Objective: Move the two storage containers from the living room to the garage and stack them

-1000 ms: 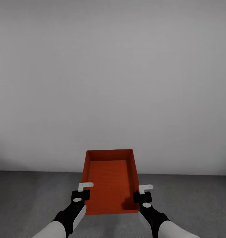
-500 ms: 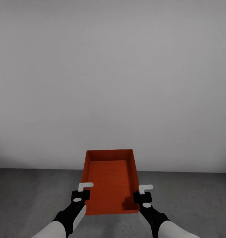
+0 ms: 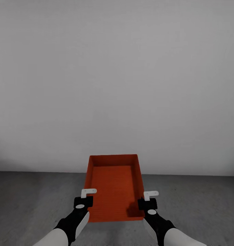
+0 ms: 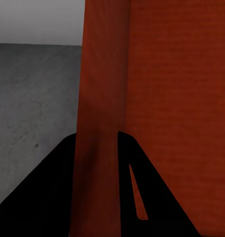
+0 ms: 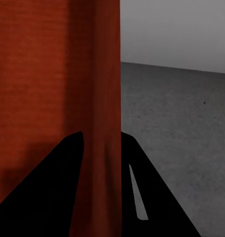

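One orange-red storage container (image 3: 113,184) hangs in front of me above the dark grey garage floor (image 3: 35,205), held level between both arms. My left gripper (image 3: 85,200) is shut on its left side wall (image 4: 100,98), and my right gripper (image 3: 147,201) is shut on its right side wall (image 5: 100,98). In each wrist view the thin wall runs between the two black fingers (image 4: 152,197) (image 5: 48,187). The bin is empty inside. The second container is out of view.
A plain light grey wall (image 3: 117,85) stands straight ahead and meets the concrete floor just beyond the bin's far end. Bare floor stretches to the left (image 4: 33,98) and to the right (image 5: 181,128) of the bin.
The wall's foot sits slightly higher in the head view than before, so the camera has moved. The container and both grippers keep the same place in front of me.
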You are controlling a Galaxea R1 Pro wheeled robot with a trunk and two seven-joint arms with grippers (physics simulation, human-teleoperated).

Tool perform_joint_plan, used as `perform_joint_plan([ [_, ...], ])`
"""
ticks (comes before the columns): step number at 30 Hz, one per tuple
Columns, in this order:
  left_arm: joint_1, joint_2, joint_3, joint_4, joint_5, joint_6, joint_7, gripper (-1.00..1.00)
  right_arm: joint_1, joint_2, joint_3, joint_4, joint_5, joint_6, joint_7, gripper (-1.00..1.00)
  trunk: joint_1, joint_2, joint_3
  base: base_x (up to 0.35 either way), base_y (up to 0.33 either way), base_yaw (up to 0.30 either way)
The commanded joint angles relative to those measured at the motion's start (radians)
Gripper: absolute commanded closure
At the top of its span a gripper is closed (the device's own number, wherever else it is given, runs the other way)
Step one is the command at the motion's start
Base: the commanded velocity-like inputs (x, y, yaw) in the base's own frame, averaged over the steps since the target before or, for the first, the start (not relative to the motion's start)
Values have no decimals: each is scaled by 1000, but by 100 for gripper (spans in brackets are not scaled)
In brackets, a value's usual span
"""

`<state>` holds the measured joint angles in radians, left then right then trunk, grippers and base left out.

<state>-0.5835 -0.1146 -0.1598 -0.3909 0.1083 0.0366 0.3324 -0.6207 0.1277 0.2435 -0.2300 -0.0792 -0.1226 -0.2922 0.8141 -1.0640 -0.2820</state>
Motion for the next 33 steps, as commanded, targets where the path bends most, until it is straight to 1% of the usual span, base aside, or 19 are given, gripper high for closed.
perform_joint_plan([
  [1, -1, 11, 9, -5, -12, -71, 13, 100, -1, 0, -10, 1, -16, -2, 5, 100, 0, -1, -3, 0, 0, 0],
  [33, -1, 10, 9, -5, -12, -71, 12, 100, -1, 0, -10, 1, -16, -2, 5, 100, 0, -1, -55, 0, 0, 0],
])
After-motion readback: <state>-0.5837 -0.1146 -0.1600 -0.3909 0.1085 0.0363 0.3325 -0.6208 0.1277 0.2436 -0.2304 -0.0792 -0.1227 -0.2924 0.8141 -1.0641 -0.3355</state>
